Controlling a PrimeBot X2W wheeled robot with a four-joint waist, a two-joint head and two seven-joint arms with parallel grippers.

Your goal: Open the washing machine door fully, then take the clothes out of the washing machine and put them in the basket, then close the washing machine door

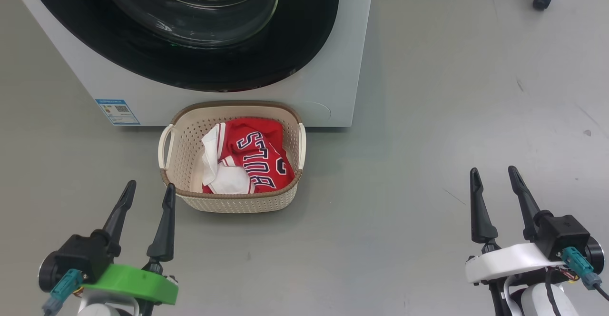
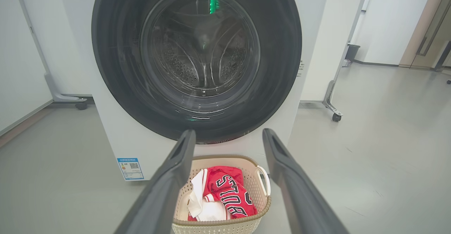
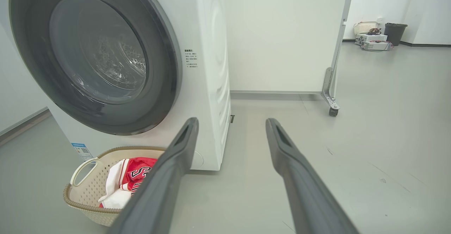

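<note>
Red and white clothes [image 1: 252, 159] lay bunched in the basket [image 1: 233, 105], which stood on the grey floor [image 1: 428, 130] just before the washer [image 1: 328, 68], below the door [image 1: 190, 21]. We judged the door shut: in the right wrist view its glossy black rim sat flush with the white front. Through the bulging glass we saw dimpled steel and no garment. The left gripper [image 1: 150, 185] was near the basket's corner and the right gripper [image 1: 493, 170] well apart from it. Both had their fingers spread and carried nothing.

We judged the task near its end. To finish well, we would check that the rim sat even all round. If the latch had not caught, we would press on the rim, never on the glass.

The basket was cream perforated plastic, rounded rectangular, with a brown woven-look rim and two loop handles.
</note>
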